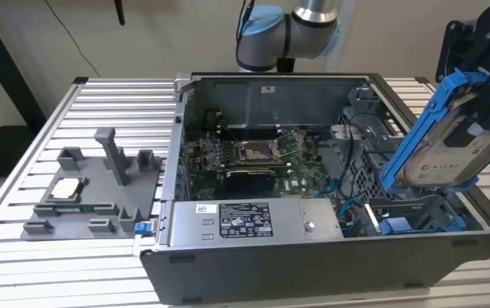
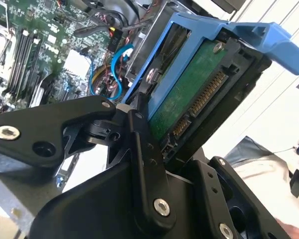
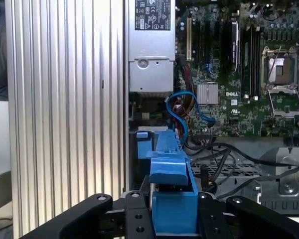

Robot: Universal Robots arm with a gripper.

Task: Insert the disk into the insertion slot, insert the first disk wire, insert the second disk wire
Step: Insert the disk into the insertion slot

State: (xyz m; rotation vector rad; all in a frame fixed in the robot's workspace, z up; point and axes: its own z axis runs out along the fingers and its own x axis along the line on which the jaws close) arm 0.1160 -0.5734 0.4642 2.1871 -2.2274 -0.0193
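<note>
The disk (image 1: 446,151) is pinched, tilted, between the jaws of the gripper (image 1: 483,109), above the insertion slot (image 1: 411,215) in a corner of the case (image 1: 313,273).

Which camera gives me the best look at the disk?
The exterior view: the disk shows in large part, tilted, gripped in the hand above the case. The second wrist view shows its green board and connector; the first wrist view, its blue carrier end-on.
</note>
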